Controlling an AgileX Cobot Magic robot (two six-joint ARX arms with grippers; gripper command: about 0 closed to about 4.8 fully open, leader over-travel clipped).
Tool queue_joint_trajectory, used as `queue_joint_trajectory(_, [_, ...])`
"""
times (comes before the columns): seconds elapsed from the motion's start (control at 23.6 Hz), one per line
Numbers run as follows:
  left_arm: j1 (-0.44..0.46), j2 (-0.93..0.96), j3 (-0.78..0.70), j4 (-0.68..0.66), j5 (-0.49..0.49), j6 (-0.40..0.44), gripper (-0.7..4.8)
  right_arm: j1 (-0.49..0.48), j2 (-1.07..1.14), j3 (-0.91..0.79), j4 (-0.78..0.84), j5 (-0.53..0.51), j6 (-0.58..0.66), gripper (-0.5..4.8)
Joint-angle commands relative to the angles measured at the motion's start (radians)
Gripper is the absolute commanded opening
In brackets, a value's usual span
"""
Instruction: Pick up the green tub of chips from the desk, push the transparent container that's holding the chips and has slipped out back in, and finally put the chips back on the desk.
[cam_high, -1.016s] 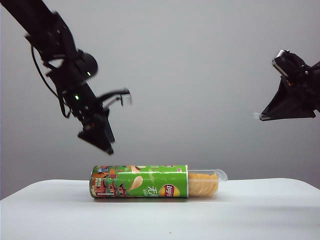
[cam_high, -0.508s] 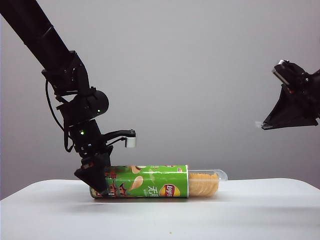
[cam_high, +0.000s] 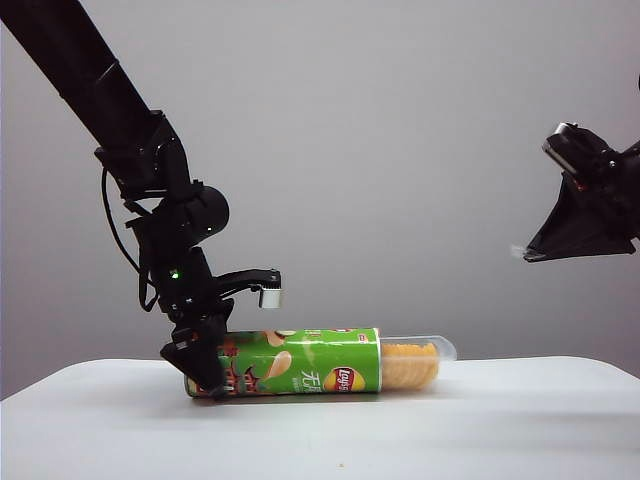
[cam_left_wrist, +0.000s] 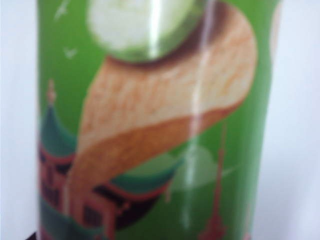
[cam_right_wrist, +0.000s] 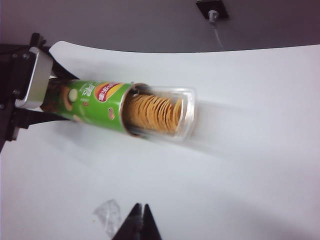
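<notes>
My left wrist view is filled by the green tub of chips (cam_left_wrist: 150, 125), blurred and cut off at top and bottom; my left gripper's own fingers do not show there. From outside, my left gripper (cam_high: 207, 362) covers the tub's patterned end, so I cannot tell whether it touches or clasps. My right gripper (cam_right_wrist: 142, 223) shows only dark tips, cut by the edge, pressed together.

The green tub of chips (cam_high: 300, 361) is lying on its side on the desk (cam_high: 480, 425), the transparent container (cam_high: 420, 364) holding the chips (cam_high: 408, 367) sticking out of its right end. The left gripper (cam_high: 205, 362) is straddling the tub's left end; the right gripper (cam_high: 530, 252) is hanging well above, far right.
</notes>
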Motion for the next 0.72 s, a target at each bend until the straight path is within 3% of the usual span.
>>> queue_joint_trajectory(0.04, [-0.027,-0.056,0.002,-0.039,-0.010,-0.003,2.14,0.000,-0.003,0.003,0.021,0.008,-0.006,-0.06])
queue_joint_trajectory(0.13, [-0.044,-0.100,0.002,-0.084,-0.009,-0.011,2.24,-0.002,-0.003,0.005,0.020,0.004,0.017,-0.05])
queue_joint_trajectory(0.21, [-0.062,-0.156,0.002,-0.130,-0.006,-0.029,2.24,-0.013,-0.003,0.018,0.019,-0.095,0.063,0.15])
queue_joint_trajectory(0.25, [-0.068,-0.177,0.002,-0.148,-0.005,-0.030,2.24,-0.021,-0.003,0.027,0.019,-0.150,0.077,0.76])
queue_joint_trajectory(0.3, [-0.078,-0.211,0.002,-0.173,-0.005,-0.030,2.24,-0.033,-0.003,0.052,0.019,-0.205,0.121,1.89])
queue_joint_trajectory(0.34, [-0.079,-0.229,0.002,-0.184,-0.004,-0.030,2.24,-0.045,-0.003,0.068,0.019,-0.222,0.143,2.19])
queue_joint_trajectory(0.51, [-0.080,-0.284,0.002,-0.224,0.014,-0.053,2.24,-0.092,-0.004,0.139,0.018,-0.334,0.213,2.08])
queue_joint_trajectory(0.72, [-0.080,-0.306,0.002,-0.224,0.103,-0.053,2.24,-0.084,-0.003,0.144,-0.035,-0.347,0.169,1.98])
